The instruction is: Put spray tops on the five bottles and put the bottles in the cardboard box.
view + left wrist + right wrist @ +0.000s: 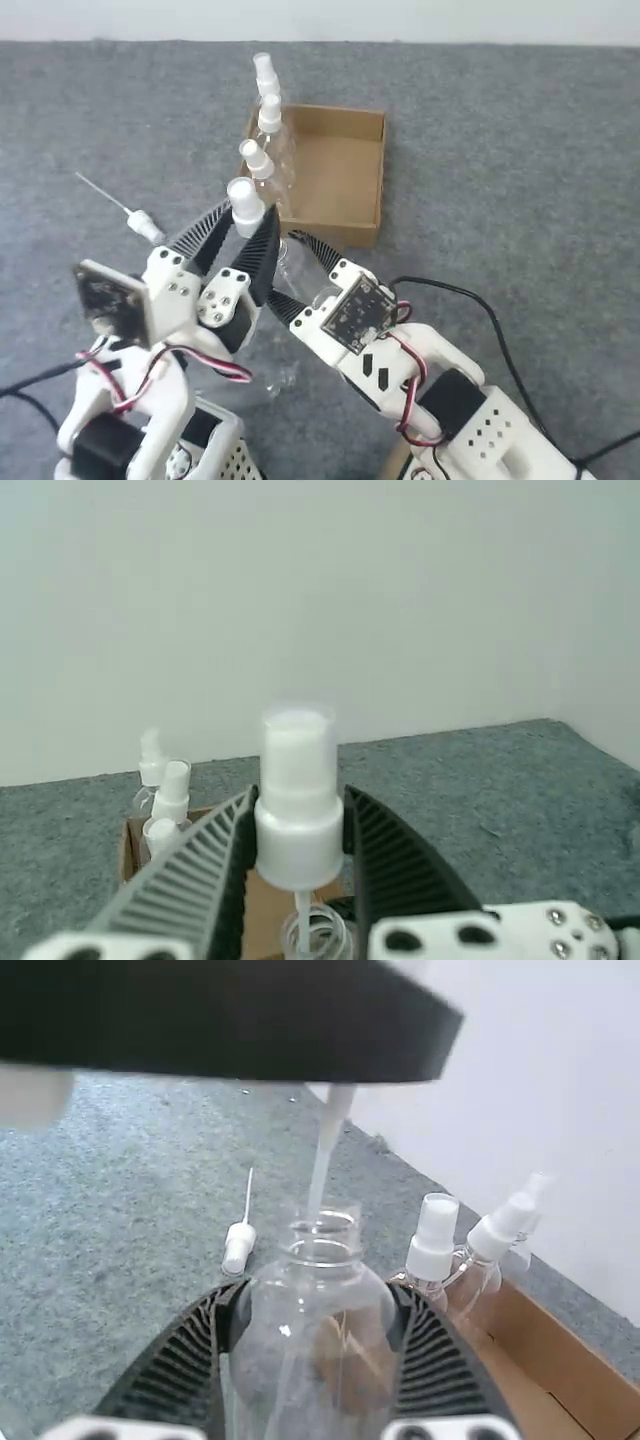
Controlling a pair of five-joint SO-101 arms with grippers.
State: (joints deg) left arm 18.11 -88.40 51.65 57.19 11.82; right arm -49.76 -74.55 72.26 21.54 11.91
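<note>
My left gripper (245,205) is shut on a white spray top (244,200), seen upright between the ribbed fingers in the left wrist view (298,800). Its thin dip tube (325,1160) hangs down into the open neck of a clear bottle (310,1330). The cap sits a little above the neck. My right gripper (290,272) is shut on that bottle (288,262) and holds it upright just in front of the cardboard box (345,175). Three capped bottles (268,120) stand along the box's left wall.
A loose spray top (140,222) with its long tube lies on the grey carpet to the left, also seen from the right wrist (238,1245). The right part of the box is bare. Cables trail behind the right arm (470,310).
</note>
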